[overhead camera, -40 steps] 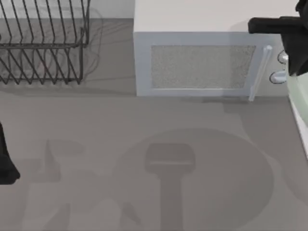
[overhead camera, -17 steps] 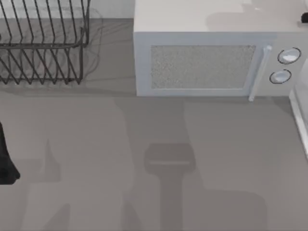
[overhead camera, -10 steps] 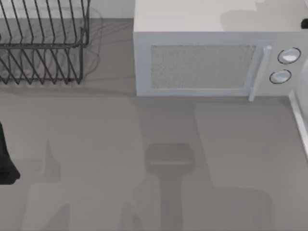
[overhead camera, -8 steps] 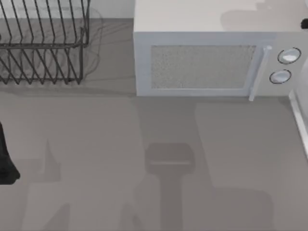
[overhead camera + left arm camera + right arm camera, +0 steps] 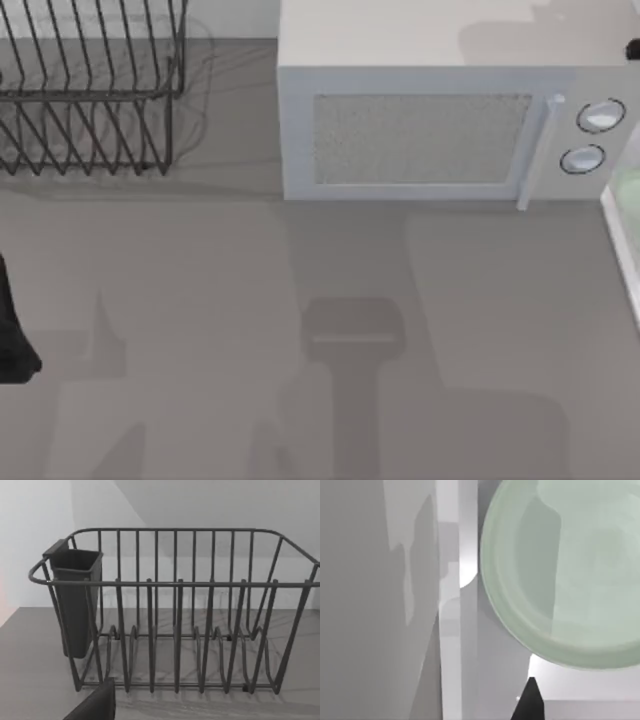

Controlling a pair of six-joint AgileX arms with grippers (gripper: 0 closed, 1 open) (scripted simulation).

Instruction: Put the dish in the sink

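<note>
The left hand (image 5: 12, 340) is parked at the left edge of the surface (image 5: 200, 300), with the dish rack (image 5: 175, 615) in front of it; whether it is open or closed one cannot tell. The microwave (image 5: 420, 130) stands further right. The dish (image 5: 570, 570) lies below the right hand (image 5: 530, 700), inside the sink (image 5: 622, 240), free of any grip; this hand's opening also cannot be told. The placing step looks finished, so the next move is probably only to draw the right arm away.
</note>
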